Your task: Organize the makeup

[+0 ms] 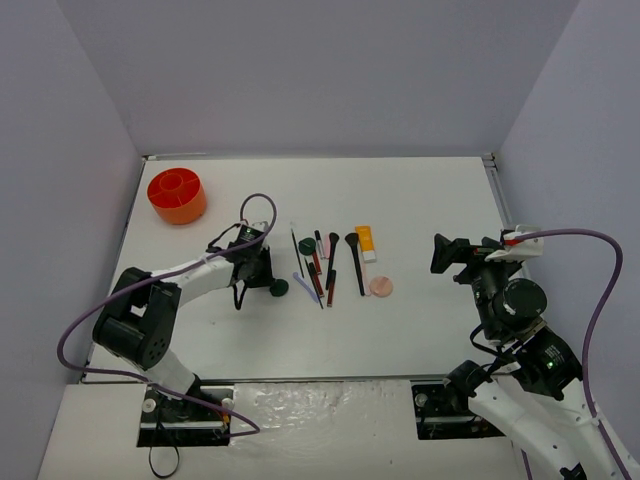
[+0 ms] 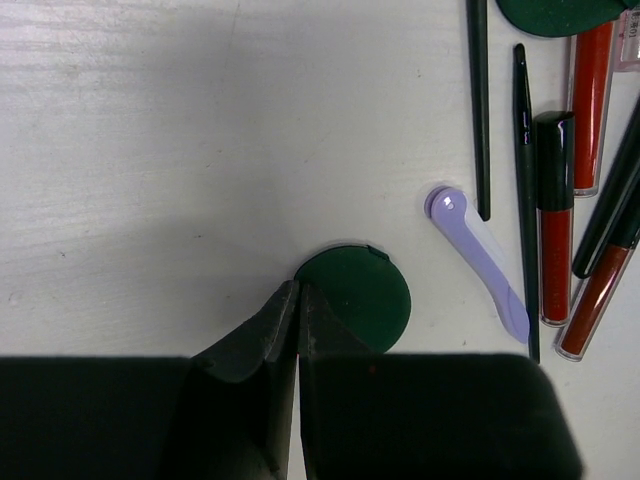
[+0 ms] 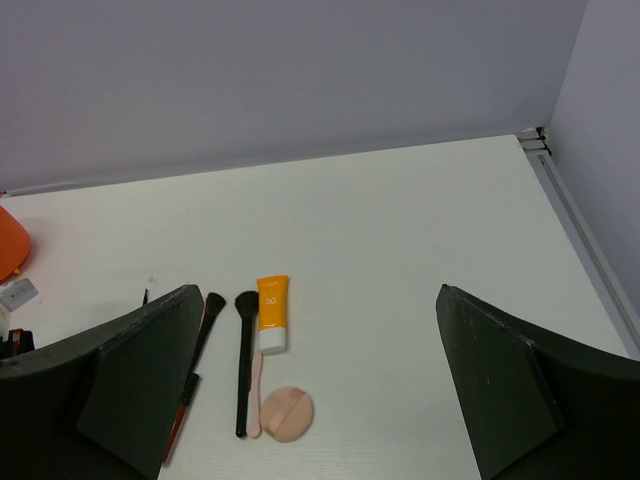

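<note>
Left fingers (image 2: 255, 345): pressed together with no gap showing, tips at the left rim of a dark green compact (image 2: 360, 300). Cannot tell whether the tips touch the rim or sit just above it. The compact lies flat on the surface (image 2: 150, 150); in the top view it sits left of centre, just left of the makeup row.

A lilac stick (image 2: 482, 265) lies slanted just right of this compact, apart from it. Further right are a thin black pencil (image 2: 480, 110) and a red tube with black cap (image 2: 556, 235). A second dark green compact (image 2: 560, 12) is cut off by the upper right edge of the frame.

Right fingers (image 3: 150, 390): spread wide, gripping nothing, at the right of the top view and well apart from the row. Seen between them in the right wrist frame, all flat on the surface: orange-white tube (image 3: 272, 312), black brush (image 3: 242, 360), pink round compact (image 3: 286, 415).

Orange holder (image 1: 177, 195): upper left of the top view, well apart from the makeup.
</note>
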`<state>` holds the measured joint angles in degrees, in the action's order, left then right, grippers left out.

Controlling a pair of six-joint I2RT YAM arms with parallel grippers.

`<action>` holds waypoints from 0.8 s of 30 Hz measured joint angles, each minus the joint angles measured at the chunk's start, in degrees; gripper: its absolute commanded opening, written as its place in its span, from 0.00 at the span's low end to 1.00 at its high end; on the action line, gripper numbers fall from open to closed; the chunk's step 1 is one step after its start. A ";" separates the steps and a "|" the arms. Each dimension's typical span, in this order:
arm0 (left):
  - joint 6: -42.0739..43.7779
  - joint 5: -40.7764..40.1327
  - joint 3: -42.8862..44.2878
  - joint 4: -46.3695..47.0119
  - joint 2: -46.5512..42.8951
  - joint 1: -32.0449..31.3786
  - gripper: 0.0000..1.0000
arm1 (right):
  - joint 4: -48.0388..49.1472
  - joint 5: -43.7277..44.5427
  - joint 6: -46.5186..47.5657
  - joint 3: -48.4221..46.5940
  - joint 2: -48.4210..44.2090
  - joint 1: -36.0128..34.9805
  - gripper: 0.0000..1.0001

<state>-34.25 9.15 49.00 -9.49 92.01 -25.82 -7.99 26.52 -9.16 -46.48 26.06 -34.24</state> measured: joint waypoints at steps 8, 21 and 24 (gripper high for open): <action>0.81 -5.26 1.32 -7.90 -6.78 0.00 0.00 | 0.00 -0.09 -0.03 0.00 -0.11 0.00 1.00; 4.27 -29.08 25.79 -29.18 -11.11 9.36 0.00 | -0.02 -1.86 -1.22 0.01 -1.30 -0.82 1.00; 5.65 -34.07 33.65 -32.76 -7.51 14.58 0.00 | -0.02 -1.96 -1.36 0.09 -1.85 -1.34 1.00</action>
<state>-28.60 -24.92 82.66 -42.24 84.50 -11.25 -8.00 24.56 -10.52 -46.39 24.21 -35.58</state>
